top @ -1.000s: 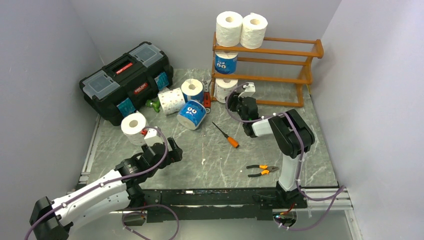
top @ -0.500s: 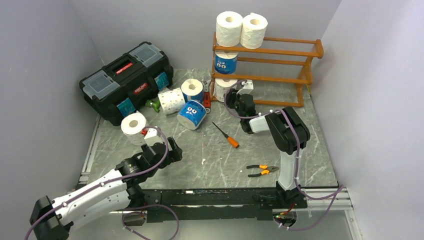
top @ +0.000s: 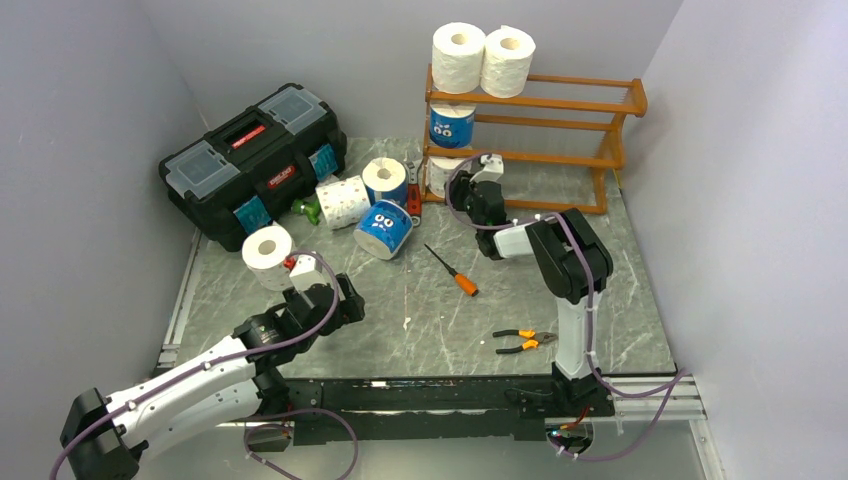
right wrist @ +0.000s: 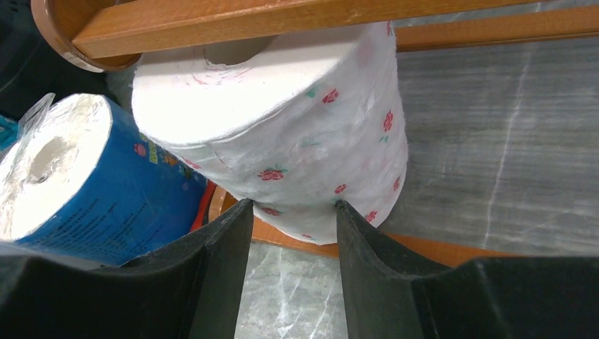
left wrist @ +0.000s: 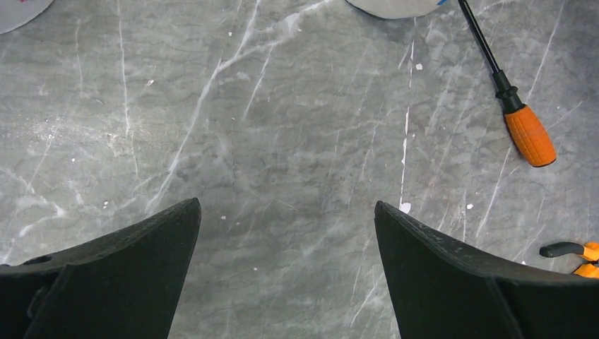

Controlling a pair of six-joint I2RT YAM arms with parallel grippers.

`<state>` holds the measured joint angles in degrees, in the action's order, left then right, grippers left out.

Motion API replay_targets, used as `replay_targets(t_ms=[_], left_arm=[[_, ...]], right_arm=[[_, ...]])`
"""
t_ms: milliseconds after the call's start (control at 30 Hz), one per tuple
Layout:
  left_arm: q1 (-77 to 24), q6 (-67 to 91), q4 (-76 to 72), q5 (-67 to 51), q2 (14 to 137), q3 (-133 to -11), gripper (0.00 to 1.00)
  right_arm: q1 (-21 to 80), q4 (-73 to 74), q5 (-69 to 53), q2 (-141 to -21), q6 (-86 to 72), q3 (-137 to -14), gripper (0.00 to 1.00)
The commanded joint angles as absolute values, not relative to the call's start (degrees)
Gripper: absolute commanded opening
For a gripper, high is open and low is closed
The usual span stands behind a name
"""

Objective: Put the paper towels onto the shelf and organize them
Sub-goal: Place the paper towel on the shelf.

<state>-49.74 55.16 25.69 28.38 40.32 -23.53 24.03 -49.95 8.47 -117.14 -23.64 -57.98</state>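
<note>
We tuck a roll [top: 441, 172] into the shelf's [top: 560, 104] bottom tier.
Top: roll sits far left, leaving room. Left wrist: left gripper [left wrist: 286, 206] gapes, awaiting another. Right wrist: right gripper's tips are against the roll's near side; grip uncertain.

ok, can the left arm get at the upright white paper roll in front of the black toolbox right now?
Probably yes. The left claw is open and empty, close beside the upright white paper roll, with nothing seen between them. The black toolbox sits behind the roll, out of the approach.
</note>
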Motion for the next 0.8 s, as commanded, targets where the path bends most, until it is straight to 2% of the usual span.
replay_targets(t_ms=[0, 767], left_arm=[[-49.7, 55.1, 25.6, 29.9, 40.3, -25.7, 0.99], [-49.7, 55.7, 26.2, 29.8, 39.3, -25.2, 0.99]], right_arm=[[23.9, -49.4, 8.8, -118.6, -25.4, -61.2, 0.50], [23.8, -46.5, 10.8, -122.0, -31.6, -65.9, 0.53]])
